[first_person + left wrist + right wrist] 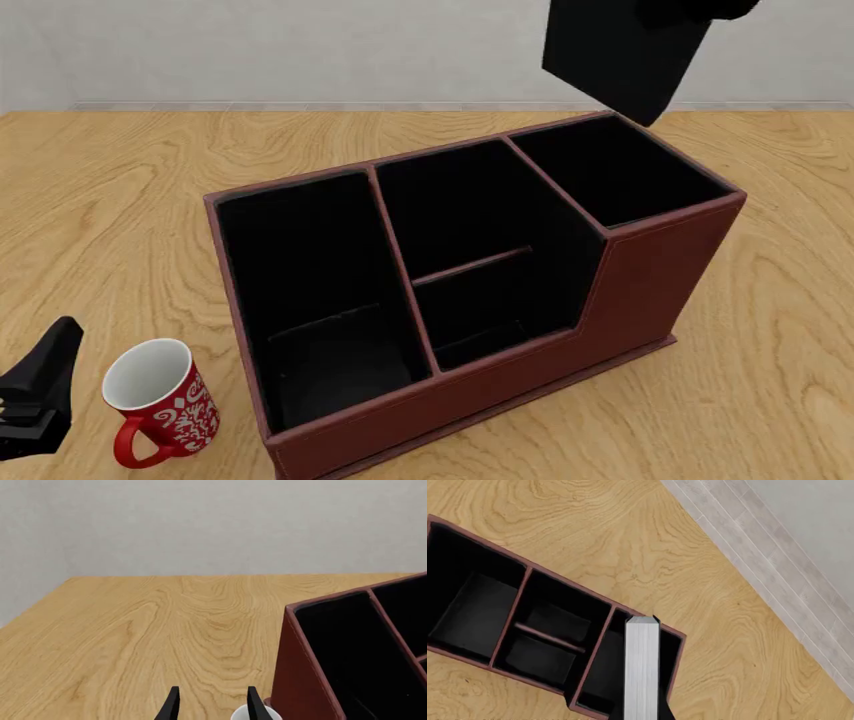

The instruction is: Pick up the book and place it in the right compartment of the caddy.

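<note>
While the right gripper (pixel 642 715) clamps its covers, the thick black hardcover book (pixel 625 52) hangs above the red-brown leather-look caddy (pixel 641 290); rigid, probably heavy, so a spine-side grip looks safest; left gripper (pixel 212 705) gapes, empty

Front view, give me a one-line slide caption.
Black book held in the air over the caddy's raised right compartment, red mug standing beside the caddy.

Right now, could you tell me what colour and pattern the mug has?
The mug is red with white swirls outside and white inside; the front view shows it best.
</note>
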